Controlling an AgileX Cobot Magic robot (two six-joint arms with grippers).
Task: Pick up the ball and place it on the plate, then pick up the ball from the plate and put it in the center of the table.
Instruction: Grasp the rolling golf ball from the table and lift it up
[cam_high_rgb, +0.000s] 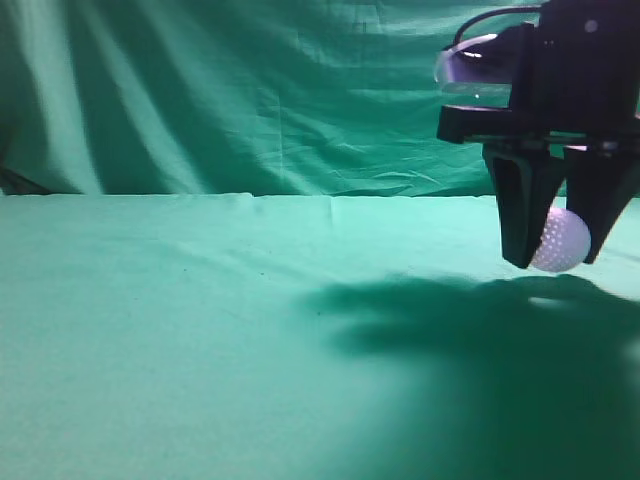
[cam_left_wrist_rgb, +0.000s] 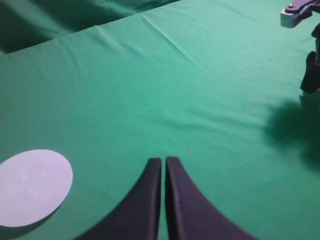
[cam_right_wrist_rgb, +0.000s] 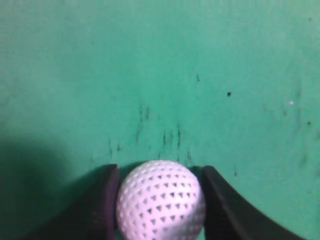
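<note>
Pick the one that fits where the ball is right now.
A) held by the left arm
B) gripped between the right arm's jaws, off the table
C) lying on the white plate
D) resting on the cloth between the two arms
B: the ball sits pinched between the jaws of the right gripper, with its shadow on the table below it, while the plate is bare and the left gripper is shut on nothing.
</note>
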